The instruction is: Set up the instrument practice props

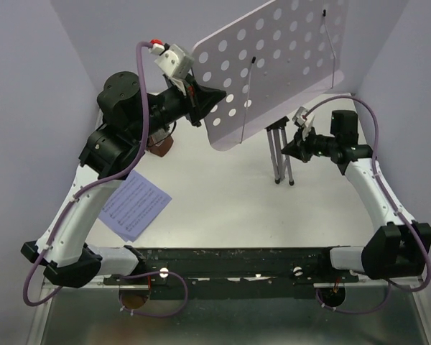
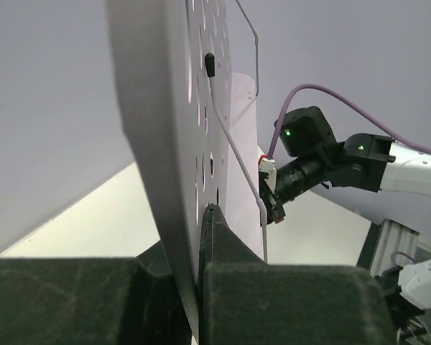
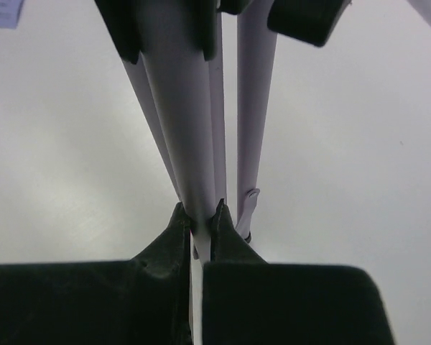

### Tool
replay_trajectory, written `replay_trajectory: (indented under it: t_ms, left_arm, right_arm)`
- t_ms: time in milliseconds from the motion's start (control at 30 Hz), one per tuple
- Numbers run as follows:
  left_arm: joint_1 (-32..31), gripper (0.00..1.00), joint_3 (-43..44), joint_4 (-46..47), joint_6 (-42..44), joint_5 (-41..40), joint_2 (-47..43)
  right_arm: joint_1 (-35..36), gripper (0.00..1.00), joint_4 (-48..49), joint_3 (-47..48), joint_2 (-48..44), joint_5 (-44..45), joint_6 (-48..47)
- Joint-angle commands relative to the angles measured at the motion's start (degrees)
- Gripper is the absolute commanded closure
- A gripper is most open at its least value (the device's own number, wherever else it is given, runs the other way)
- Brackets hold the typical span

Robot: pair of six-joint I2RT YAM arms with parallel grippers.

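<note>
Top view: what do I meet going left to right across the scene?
Sheet music → metronome → left hand → tripod. The panel and the right hand overlap these, so they are left out.

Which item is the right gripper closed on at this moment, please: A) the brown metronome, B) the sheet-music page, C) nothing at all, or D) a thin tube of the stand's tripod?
D: in the right wrist view the right gripper pinches a pale tripod tube between its fingertips, while the sheet-music page lies flat on the table.
</note>
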Motion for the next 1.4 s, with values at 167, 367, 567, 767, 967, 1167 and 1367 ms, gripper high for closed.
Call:
replay_trajectory:
  t_ms: [167,367,567,767,967,1167,1367]
  left_arm:
    - [-0.1,1.0,6.3,-4.4,8.7,5.8,6.4]
    - [-0.2,1.0,5.8,-3.2,8.9,8.0,7.2]
    - [-1.0,1.0,6.5,-3.1,8.9,9.6,8.7]
    - [-1.6,1.0,8.2,-4.7,9.3,10.1,9.8]
    - [-2.9,1.0,10.7,-5.3,9.3,10.5,11.8]
    - [-5.8,1.0,16.1,-5.4,8.5,11.0,16.2]
    - [-10.3,1.0,22.1,-5.7,7.3,9.0,22.0]
  right_arm:
    - [-6.8,1.0,-9.1,-9.5,-9.9,13.4,-9.1]
    - [-17.1,1.0,-14.5,-10.7,-11.9,14.0,-15.6]
    - [-23.2,1.0,-19.5,-11.8,-11.7,16.1,-22.3]
    - [-34.0,1.0,-21.9,-12.0,-8.9,15.7,-28.8]
    - [-45.1,1.0,-25.2,-10.9,-2.7,14.4,-36.4]
    - [-50.3,1.0,-28.5,-11.5,1.3,12.1,-43.1]
    - [-50.8,1.0,-31.0,-14.9,3.6,9.2,-48.4]
